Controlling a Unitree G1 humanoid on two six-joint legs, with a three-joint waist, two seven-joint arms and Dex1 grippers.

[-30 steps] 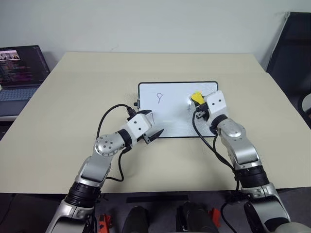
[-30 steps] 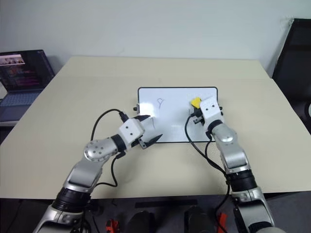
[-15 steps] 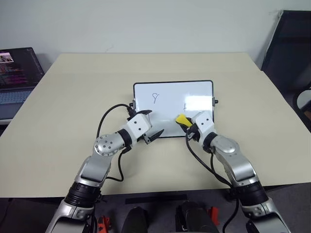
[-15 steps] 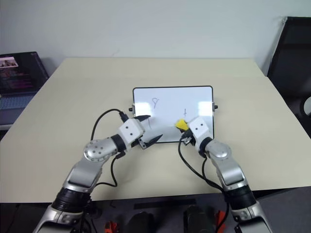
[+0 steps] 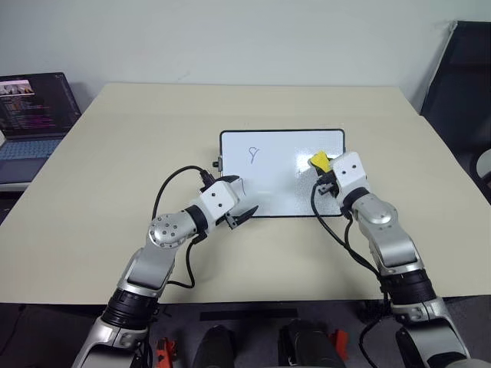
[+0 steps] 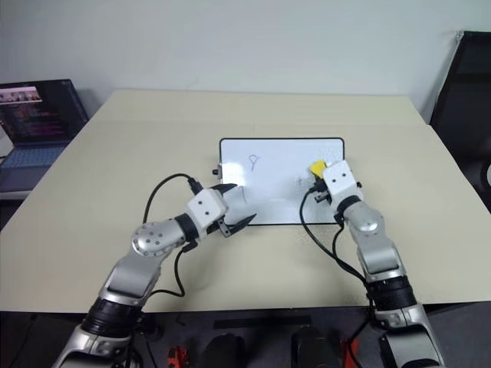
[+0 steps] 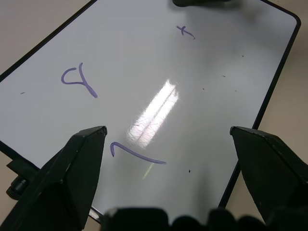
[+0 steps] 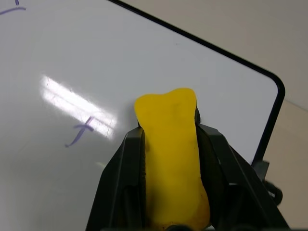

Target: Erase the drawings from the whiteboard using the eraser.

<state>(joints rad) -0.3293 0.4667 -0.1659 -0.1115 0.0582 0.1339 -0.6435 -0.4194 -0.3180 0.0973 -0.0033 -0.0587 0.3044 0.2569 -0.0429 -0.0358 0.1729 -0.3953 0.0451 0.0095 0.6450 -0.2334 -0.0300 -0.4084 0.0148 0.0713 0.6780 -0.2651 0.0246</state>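
Since half a second ago your right end effector (image 5: pixel 323 170) has carried the eraser (image 5: pixel 318 160) from the whiteboard's near edge back up to its right part, close to where it was a second ago; the left end effector (image 7: pixel 169 144) has kept its place. The eraser is a soft yellow block, waisted where the two black fingers (image 8: pixel 126 163) pinch its sides, its rounded end sticking out over the board. Whether it touches the surface you cannot tell.

The whiteboard (image 5: pixel 268 176) is a glossy white rectangle with a thin black frame and rounded corners, throwing back a bright streak of light. It lies flat at the middle of the matte beige table (image 5: pixel 115 153). Three thin purple drawings remain: a loop-like mark (image 5: pixel 253 155) on the left part, a hooked stroke (image 7: pixel 137 153) near the left end effector, and a small cross (image 8: pixel 82 131) just beside the eraser.

Your left end effector hangs over the board's near left corner with its fingers (image 7: pixel 72 168) spread wide, holding nothing. A laptop (image 5: pixel 31 115) stands off the table's left edge.
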